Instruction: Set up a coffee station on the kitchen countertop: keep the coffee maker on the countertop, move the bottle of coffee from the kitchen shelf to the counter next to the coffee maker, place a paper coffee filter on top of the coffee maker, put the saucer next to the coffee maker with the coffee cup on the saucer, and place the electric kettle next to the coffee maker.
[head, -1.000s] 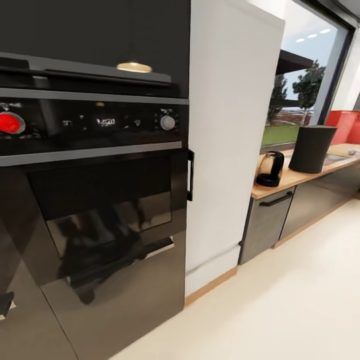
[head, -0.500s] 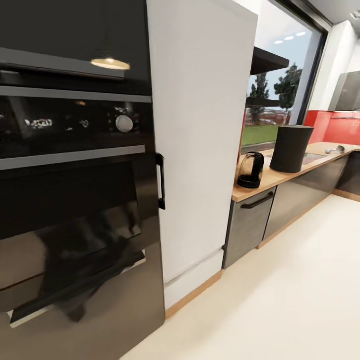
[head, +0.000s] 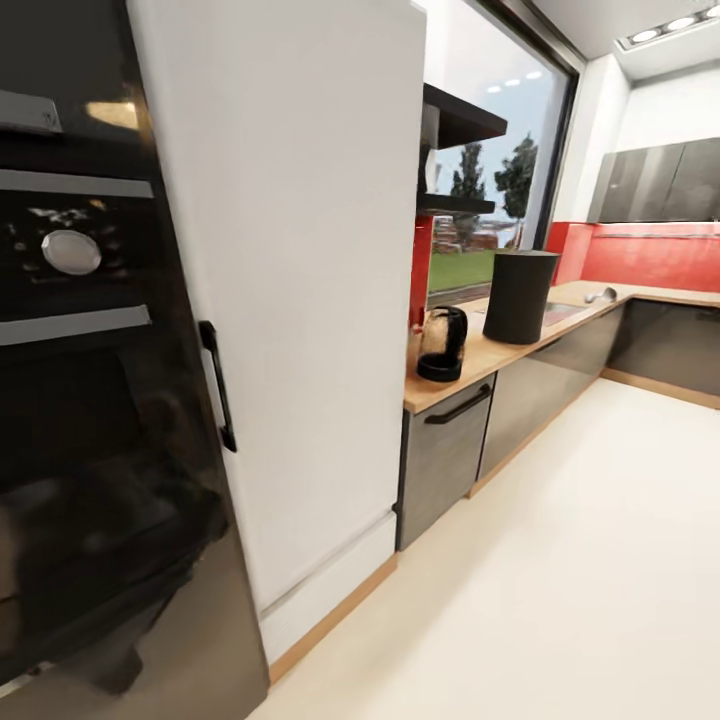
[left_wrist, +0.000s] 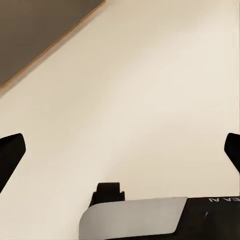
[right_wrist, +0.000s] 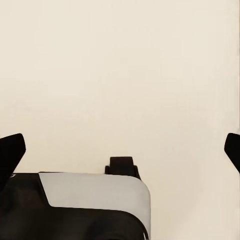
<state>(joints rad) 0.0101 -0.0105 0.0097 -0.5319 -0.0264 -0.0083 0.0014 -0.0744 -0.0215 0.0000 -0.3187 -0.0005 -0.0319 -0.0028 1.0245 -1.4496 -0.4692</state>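
Observation:
The electric kettle (head: 442, 344), smoky glass on a black base, stands at the near end of the light wood kitchen countertop (head: 483, 362), beside the tall white cabinet. Dark kitchen shelves (head: 462, 117) hang above that end of the counter. In the left wrist view my left gripper (left_wrist: 120, 152) is open over bare cream floor, fingertips (left_wrist: 11, 152) wide apart. My right gripper (right_wrist: 120, 152) is likewise open over the floor with nothing between its fingers. The coffee maker is on the counter, and the bottle of coffee just shows on the shelf at the cabinet's edge; the paper coffee filter, saucer and coffee cup are out of view.
A black built-in oven (head: 85, 330) fills the left, with a tall white cabinet (head: 300, 260) next to it. The coffee maker, a dark tapered cylinder (head: 520, 297), stands on the counter before a sink tap (head: 600, 295). Red backsplash (head: 640, 255) runs along the far corner. Cream floor (head: 560, 560) lies open to the right.
The whole head view has swung to the right: oven and cabinet slid left in the picture, and the far corner with the red backsplash came into view. Nothing on the counter moved.

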